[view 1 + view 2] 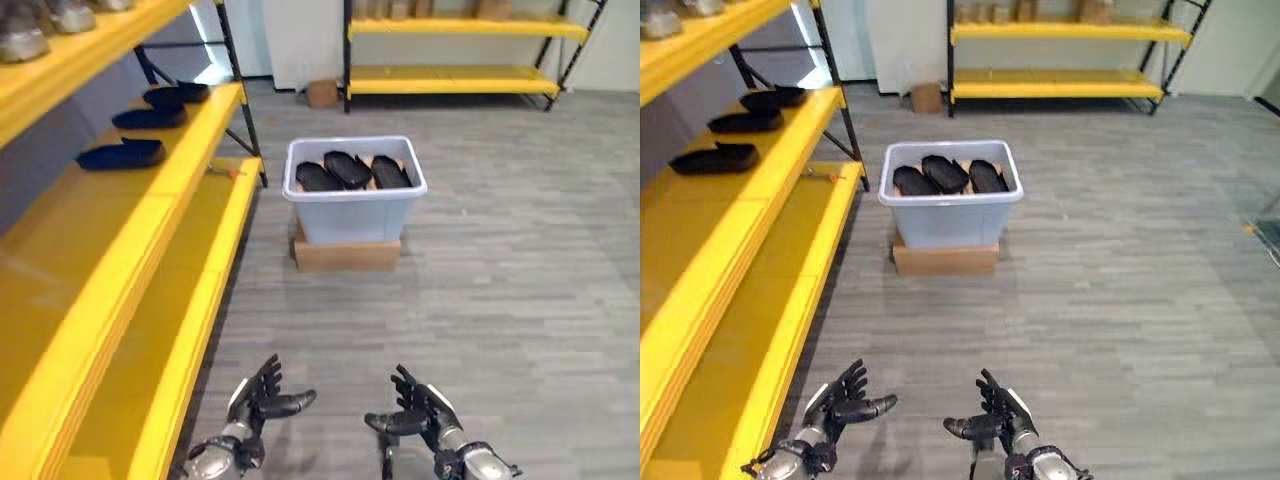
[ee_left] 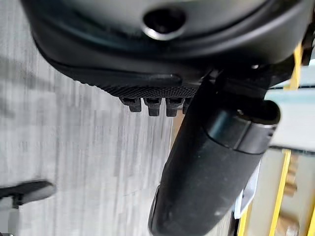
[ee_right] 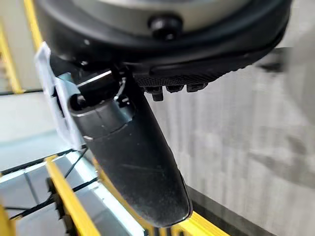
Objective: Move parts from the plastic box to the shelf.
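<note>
I hold my left hand (image 1: 262,402) and right hand (image 1: 420,412) relaxed, empty, ready; black parts (image 1: 348,169) wait in the far plastic box (image 1: 355,214), shelf (image 1: 190,150) left.

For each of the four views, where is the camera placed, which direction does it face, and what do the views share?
Left eye view: on the head, looking down and forward at the plastic box of black parts; left hand and right hand low, both open.
Right eye view: the same scene, with the shelf on the left.
Left wrist view: along its hand, over floor.
Right wrist view: likewise.
</note>
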`<state>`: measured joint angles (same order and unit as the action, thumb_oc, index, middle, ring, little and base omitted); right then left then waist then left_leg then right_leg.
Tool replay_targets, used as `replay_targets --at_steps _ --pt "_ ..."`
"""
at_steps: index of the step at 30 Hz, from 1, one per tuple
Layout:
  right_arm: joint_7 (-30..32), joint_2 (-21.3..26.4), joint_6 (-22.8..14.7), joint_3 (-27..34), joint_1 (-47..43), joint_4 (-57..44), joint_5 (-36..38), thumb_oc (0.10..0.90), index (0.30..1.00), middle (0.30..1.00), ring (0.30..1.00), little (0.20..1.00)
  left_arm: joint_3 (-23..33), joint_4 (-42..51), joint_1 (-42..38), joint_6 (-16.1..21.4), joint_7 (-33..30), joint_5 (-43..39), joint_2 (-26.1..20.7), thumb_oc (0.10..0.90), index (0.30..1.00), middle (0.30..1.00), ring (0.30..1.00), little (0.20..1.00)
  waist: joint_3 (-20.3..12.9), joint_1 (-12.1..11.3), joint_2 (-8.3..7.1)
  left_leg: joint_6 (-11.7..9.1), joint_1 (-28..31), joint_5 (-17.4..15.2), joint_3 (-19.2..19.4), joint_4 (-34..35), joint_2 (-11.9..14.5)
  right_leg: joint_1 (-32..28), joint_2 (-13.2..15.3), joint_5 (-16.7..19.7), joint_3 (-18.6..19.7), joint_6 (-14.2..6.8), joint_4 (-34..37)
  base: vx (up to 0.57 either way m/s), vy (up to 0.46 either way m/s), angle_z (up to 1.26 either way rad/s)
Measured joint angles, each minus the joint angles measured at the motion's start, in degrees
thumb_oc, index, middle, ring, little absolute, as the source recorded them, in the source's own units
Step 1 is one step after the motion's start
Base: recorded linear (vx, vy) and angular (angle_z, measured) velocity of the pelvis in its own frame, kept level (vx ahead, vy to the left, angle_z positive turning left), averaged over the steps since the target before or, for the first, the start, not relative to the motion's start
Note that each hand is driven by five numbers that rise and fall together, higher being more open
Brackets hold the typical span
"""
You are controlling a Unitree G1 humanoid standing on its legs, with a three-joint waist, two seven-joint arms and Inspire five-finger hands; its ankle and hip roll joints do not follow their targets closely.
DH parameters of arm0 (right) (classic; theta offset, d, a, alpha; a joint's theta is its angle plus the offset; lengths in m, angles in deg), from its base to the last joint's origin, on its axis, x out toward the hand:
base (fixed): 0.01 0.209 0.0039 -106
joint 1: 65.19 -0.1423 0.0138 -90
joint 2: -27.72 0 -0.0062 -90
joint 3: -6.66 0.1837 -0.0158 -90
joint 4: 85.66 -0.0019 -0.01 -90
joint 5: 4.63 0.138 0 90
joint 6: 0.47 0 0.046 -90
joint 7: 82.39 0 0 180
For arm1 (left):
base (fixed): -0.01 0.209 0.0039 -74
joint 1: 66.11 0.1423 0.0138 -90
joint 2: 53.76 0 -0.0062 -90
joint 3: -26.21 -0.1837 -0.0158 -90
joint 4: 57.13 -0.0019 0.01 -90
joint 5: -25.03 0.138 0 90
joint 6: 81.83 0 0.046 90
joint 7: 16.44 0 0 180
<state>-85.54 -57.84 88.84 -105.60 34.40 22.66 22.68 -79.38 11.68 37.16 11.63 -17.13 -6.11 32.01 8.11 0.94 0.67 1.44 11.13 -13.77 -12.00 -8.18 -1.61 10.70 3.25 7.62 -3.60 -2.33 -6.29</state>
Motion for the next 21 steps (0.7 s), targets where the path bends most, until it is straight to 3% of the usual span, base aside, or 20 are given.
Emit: replay_targets --at_steps 3,5,9,10,11,12,15,16,17,18,19,21 --pt "0.18 1.18 -0.74 0.57 -2.97 0.0 0.74 0.9 1.0 1.0 1.0 1.0 -0.06 0.16 -1.48 0.01 0.04 -0.03 0.49 0.9 1.0 1.0 1.0 1.0 -0.9 -0.6 0.26 -1.6 -2.34 0.69 -0.74 -4.99 2.7 -0.95 -2.81 -0.71 -1.89 4.0 0.17 0.18 -0.188 0.08" --pt "0.26 2.23 -1.15 0.62 -4.09 -0.02 0.98 0.9 1.0 1.0 1.0 1.0 -0.06 0.63 -2.04 0.01 0.01 -0.03 0.84 0.9 1.0 1.0 1.0 1.0 -1.01 -1.05 0.44 -2.66 -2.44 1.36 -1.11 -6.37 3.78 -1.51 -4.13 -2.12 -2.3 4.8 0.01 0.2 -0.223 -0.01" --pt "0.63 2.97 -1.46 0.99 -3.0 -0.01 1.01 0.9 1.0 1.0 1.0 1.0 -0.05 1.38 -3.32 0.26 -0.01 -0.09 0.88 0.9 1.0 1.0 1.0 1.0 -1.28 -1.33 -0.86 -5.92 -9.36 4.03 -0.47 -22.2 4.33 -4.47 -5.58 -4.1 -3.83 7.41 1.15 0.12 -0.184 0.16" --pt "0.63 3.09 -1.46 0.9 -2.18 0.11 1.03 0.9 1.0 1.0 1.0 1.0 -0.08 1.35 -3.09 0.29 0.07 -0.09 0.85 0.9 1.0 1.0 1.0 1.0 -1.15 -1.37 -1.34 -5.79 -12.52 7.28 0.45 -28.4 4.31 -5.56 -5.96 -6.06 -3.97 9.59 1.45 0.13 -0.181 0.17" --pt "0.65 3.13 -1.43 0.86 -1.78 0.36 1.02 0.9 1.0 1.0 1.0 1.0 -0.11 1.51 -3.17 0.41 0.07 -0.09 0.82 0.9 1.0 1.0 1.0 1.0 -0.86 -1.85 -1.88 -5.57 -15.76 10.03 3.0 -33.87 4.73 -6.06 -6.13 -6.39 -4.06 10.23 1.89 0.12 -0.12 0.12" --pt "0.7 2.72 -1.44 0.77 -0.69 0.42 1.01 0.9 1.0 1.0 1.0 1.0 -0.08 1.43 -2.1 0.23 0.08 -0.1 0.67 0.9 1.0 1.0 1.0 1.0 -0.5 -2.6 -2.84 -5.21 -17.38 9.51 6.24 -34.39 5.82 -8.17 -6.36 -5.65 -4.0 10.45 3.34 0.18 -0.069 0.03" --pt "0.78 2.6 -1.44 1.05 -0.67 0.54 0.99 0.9 1.0 1.0 1.0 1.0 -0.18 1.37 -0.75 0.25 0.18 -0.12 0.74 0.9 1.0 1.0 1.0 1.0 0.51 -2.94 -3.77 -5.76 -20.13 6.43 7.94 -27.17 4.1 -10.05 -6.24 -4.91 -3.03 10.02 5.95 0.22 0.01 0.02" --pt "1.21 2.37 -1.36 1.31 -1.09 0.69 1.01 0.9 1.0 1.0 1.0 1.0 -0.15 1.15 -1.19 0.25 0.19 -0.14 0.92 0.9 1.0 1.0 1.0 1.0 1.19 -3.22 -4.6 -5.63 -20.11 5.07 9.23 -20.8 3.19 -10.61 -5.29 -4.54 -2.89 9.61 6.97 0.16 0.032 0.04" --pt "1.32 2.63 -1.43 1.31 -1.16 0.43 1.01 0.9 1.0 1.0 1.0 1.0 -0.18 1.14 -0.93 0.23 0.16 -0.14 0.98 0.9 1.0 1.0 1.0 1.0 1.43 -3.53 -5.0 -4.97 -20.02 5.68 10.68 -11.9 2.09 -10.93 -4.77 -4.07 -2.81 8.78 8.1 0.23 0.046 -0.02" --pt "1.24 2.69 -1.61 1.56 -1.17 0.46 1.0 0.9 1.0 1.0 1.0 1.0 -0.28 1.11 -0.76 0.19 0.18 -0.12 0.91 0.9 1.0 1.0 1.0 1.0 1.67 -3.79 -4.6 -4.42 -21.13 7.48 11.62 -5.87 1.73 -11.7 -5.01 -3.82 -2.93 8.44 9.32 0.27 0.052 -0.11" --pt "1.69 2.23 -1.73 1.8 -1.91 2.4 0.99 0.9 1.0 1.0 1.0 1.0 -0.19 0.86 -0.87 0.21 0.05 -0.07 0.93 0.9 1.0 1.0 1.0 1.0 2.38 -5.09 -3.27 -5.97 -22.25 13.3 11.59 5.11 1.65 -13.16 -6.25 -3.85 -3.08 8.8 11.47 0.38 0.072 -0.16" --pt "1.8 2.51 -1.71 1.75 -1.65 2.71 0.97 0.9 1.0 1.0 1.0 1.0 -0.21 0.85 -0.73 0.21 0.06 -0.06 0.85 0.9 1.0 1.0 1.0 1.0 2.83 -5.99 -1.24 -6.32 -24.37 17.06 11.9 5.66 2.58 -14.36 -7.91 -4.37 -3.32 9.56 11.67 0.29 0.061 -0.21"
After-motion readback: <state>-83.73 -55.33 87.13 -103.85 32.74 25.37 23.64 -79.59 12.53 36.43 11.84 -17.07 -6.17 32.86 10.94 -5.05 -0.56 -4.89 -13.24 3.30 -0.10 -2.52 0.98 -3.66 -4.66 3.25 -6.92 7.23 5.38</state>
